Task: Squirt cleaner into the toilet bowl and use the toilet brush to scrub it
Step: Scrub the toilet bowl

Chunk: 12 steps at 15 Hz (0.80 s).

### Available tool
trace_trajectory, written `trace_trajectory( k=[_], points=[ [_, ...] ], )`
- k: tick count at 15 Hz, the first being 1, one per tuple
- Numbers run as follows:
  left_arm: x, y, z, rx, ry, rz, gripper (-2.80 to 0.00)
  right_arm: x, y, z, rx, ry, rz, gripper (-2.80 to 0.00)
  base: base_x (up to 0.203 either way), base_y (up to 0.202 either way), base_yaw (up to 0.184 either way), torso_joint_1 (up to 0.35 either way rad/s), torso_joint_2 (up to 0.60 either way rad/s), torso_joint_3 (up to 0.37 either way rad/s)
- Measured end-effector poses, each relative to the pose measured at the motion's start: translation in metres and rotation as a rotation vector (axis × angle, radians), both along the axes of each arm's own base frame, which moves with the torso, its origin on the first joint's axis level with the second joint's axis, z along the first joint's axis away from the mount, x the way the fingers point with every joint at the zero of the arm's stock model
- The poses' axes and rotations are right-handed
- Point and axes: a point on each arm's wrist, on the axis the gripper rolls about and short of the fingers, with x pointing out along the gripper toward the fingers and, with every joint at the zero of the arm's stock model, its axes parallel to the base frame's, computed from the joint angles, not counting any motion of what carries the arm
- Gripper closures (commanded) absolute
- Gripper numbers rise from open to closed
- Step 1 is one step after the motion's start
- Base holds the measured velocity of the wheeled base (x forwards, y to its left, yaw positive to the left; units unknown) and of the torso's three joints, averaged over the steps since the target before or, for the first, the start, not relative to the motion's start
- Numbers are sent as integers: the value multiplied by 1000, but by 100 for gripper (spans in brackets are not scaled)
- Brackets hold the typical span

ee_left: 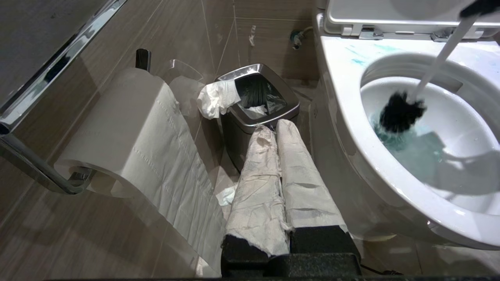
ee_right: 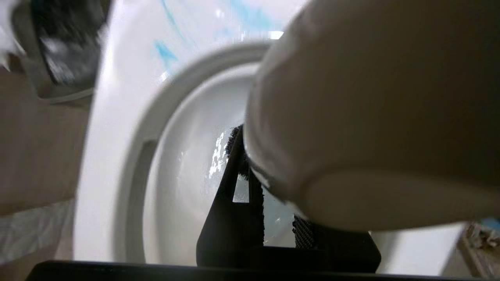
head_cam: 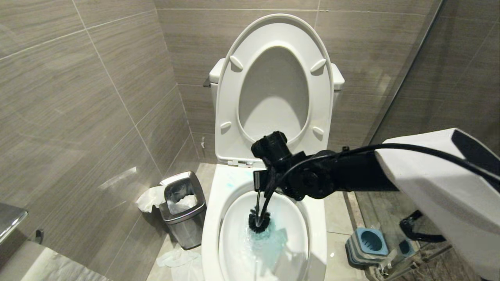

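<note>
The toilet bowl [head_cam: 211, 226] stands open before me, its water tinted turquoise by cleaner [head_cam: 273, 244]. Blue-green streaks of cleaner also mark the back of the rim [ee_left: 359, 60]. My right gripper [head_cam: 262, 187] hangs over the basin, shut on the white handle of the toilet brush [ee_left: 441, 58]. The dark bristle head [head_cam: 259, 221] sits in the water against the basin's rear slope. In the right wrist view the handle's rounded end [ee_right: 371, 117] hides one finger of that gripper [ee_right: 265, 187]. My left gripper [ee_left: 273, 128], with paper-wrapped fingers, is shut and empty beside the bowl.
A steel waste bin [head_cam: 183, 207] stuffed with paper stands left of the toilet, with tissue on the floor [head_cam: 175, 259]. The brush's grey-and-blue base [head_cam: 369, 244] is on the floor at the right. The seat and lid [head_cam: 273, 78] are raised. A toilet roll [ee_left: 129, 128] hangs on the left wall.
</note>
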Motion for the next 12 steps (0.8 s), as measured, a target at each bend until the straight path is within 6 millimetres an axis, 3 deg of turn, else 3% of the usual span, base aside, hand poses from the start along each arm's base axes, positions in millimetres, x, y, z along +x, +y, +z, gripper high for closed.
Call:
trace_trajectory(
  k=[2, 5, 7, 12],
  points=[
    [0, 0, 0, 0, 0, 0, 0, -1, -9, 21, 6, -45, -18, 0, 0, 0, 0, 0, 0, 0],
    [0, 0, 0, 0, 1, 0, 0, 0, -14, 27, 14, -57, -30, 0, 0, 0, 0, 0, 0, 0],
    [0, 0, 0, 0, 0, 0, 0, 6, -13, 16, -5, -44, -44, 0, 0, 0, 0, 0, 0, 0],
    [0, 0, 0, 0, 0, 0, 0, 21, -8, -35, -69, 31, -62, 0, 0, 0, 0, 0, 0, 0]
  ],
)
